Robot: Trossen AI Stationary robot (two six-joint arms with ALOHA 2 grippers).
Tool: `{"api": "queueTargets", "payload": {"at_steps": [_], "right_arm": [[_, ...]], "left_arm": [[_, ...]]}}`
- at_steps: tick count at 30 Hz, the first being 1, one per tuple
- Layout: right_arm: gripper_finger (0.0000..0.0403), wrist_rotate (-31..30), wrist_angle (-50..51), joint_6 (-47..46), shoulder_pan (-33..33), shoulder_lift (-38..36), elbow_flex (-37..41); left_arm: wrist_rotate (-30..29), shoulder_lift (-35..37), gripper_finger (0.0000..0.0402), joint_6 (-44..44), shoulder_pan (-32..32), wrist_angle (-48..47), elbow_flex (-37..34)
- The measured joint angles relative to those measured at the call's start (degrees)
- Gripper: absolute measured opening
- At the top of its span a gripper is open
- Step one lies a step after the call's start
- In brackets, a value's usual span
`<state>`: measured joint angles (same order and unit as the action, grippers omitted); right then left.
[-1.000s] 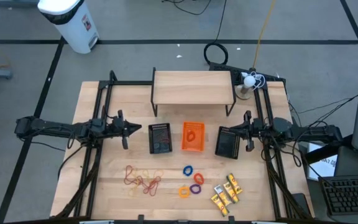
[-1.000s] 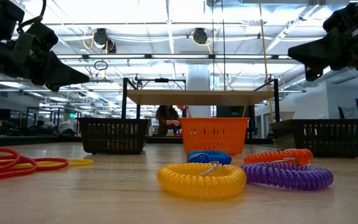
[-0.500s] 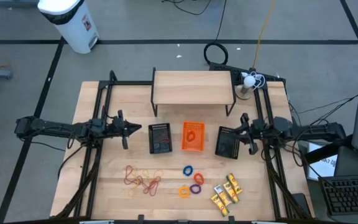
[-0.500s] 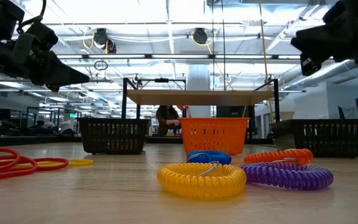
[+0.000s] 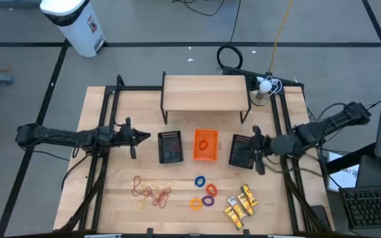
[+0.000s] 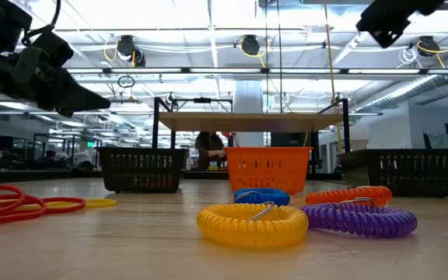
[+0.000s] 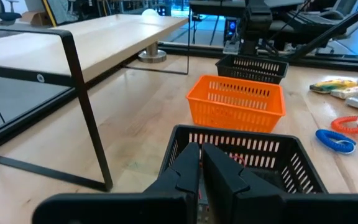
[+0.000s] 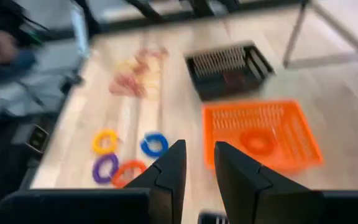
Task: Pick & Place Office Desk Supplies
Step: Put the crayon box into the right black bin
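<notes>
Pale wood forms the worktop (image 5: 111,192), seen from above with a small wooden shelf (image 5: 205,92) at its far edge. In a row across the middle sit a black mesh tray (image 5: 171,146), an orange tray (image 5: 206,145) and a second black mesh tray (image 5: 242,152).

Most loose supplies lie toward the near edge. A tangle of red, orange and tan rubber bands (image 5: 152,190) sits near the left corner. Beside it, near the middle, are four coiled rings: blue (image 5: 200,180), yellow (image 5: 211,190), orange (image 5: 196,203) and purple (image 5: 208,200). A cluster of yellow oblong pieces (image 5: 240,203) lies toward the right corner. One orange ring (image 5: 205,143) already rests inside the orange tray.

The left gripper (image 5: 145,137) hangs just beside the left mesh tray, fingers pressed together and holding nothing. The right gripper (image 5: 257,153) hovers over the right mesh tray's outer edge; in its wrist view its fingers (image 8: 240,168) stand slightly apart with nothing between them.

This reads as a pause between items, with much of the sorting not yet done. The next move likely calls for the right arm to swing toward the near edge, widen its fingers and descend over a ring or yellow piece.
</notes>
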<state>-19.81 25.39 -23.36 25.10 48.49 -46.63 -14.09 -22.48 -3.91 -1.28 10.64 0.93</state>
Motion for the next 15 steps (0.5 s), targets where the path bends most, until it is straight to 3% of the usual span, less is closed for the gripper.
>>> {"api": "queueTargets", "payload": {"at_steps": [6,15], "right_arm": [[0.0061,-2.74,11.91,-14.58,9.75,11.56,-7.56],[0.002,-0.9,23.69,-40.23,20.08,24.16,-8.35]], "left_arm": [[0.01,0.0,0.0019,-1.02,0.0,-0.49,0.0],[0.04,0.0,0.0019,-1.48,0.0,-0.62,0.0]]}}
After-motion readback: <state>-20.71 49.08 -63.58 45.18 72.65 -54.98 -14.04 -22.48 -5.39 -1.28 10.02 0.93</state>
